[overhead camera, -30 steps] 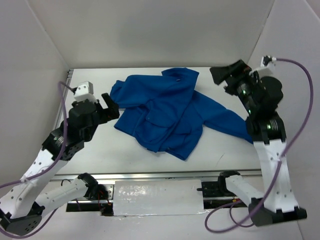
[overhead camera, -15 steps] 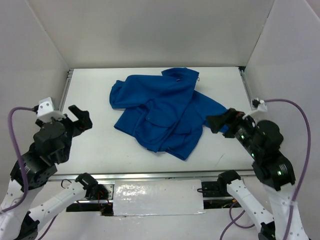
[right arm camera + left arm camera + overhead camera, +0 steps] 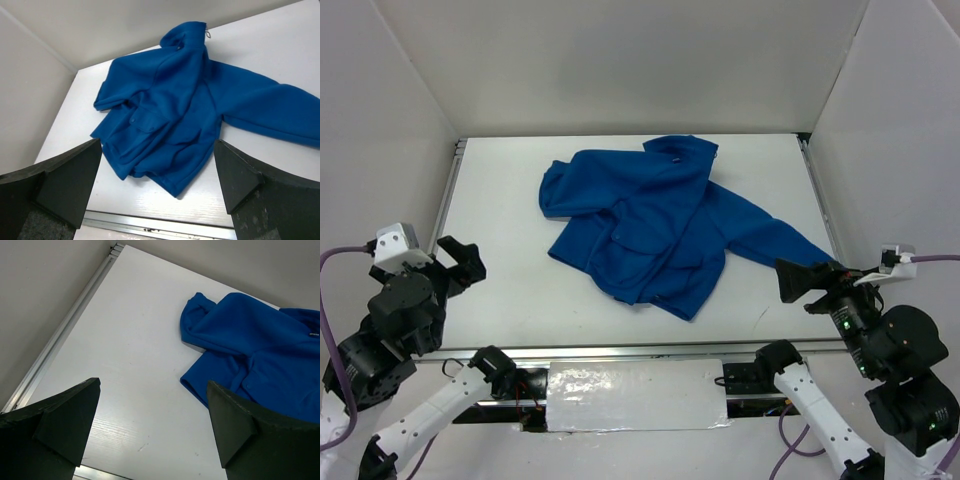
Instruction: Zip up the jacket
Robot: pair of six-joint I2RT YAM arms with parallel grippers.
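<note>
- Top view: bright blue fleece jacket (image 3: 660, 225) lies crumpled mid-counter on the white counter (image 3: 520, 290). Its stand-up collar is at the far side and its hem at the near side, so the long axis runs far-to-near, tilted slightly.
- One sleeve trails off to the right and near side, ending just beside the right end effector (image 3: 792, 282).
- The left end effector (image 3: 463, 262) sits at the near-left, well apart from the fabric, so the right arm is the nearer one.
- Left wrist view: the left end effector (image 3: 152, 385) is spread wide with nothing between its fingers, only bare counter.
- The jacket (image 3: 255, 345) lies ahead and to the right in this view, its folded sleeve lump closest.
- Right wrist view: the right end effector (image 3: 157, 142) is also spread wide and empty.
- The jacket (image 3: 185, 100) is straight ahead, with the collar far and the hem nearest the fingers.
- A small metal ring (image 3: 207, 34) shows at the collar. It could be the zipper pull, but it is too small to be sure.
- A buttoned patch pocket (image 3: 148, 121) faces up.
- The front edges are folded over, so the zipper track is not readable. My call is that zipping has not started, and the front needs laying flat before either arm goes for the pull.
</note>
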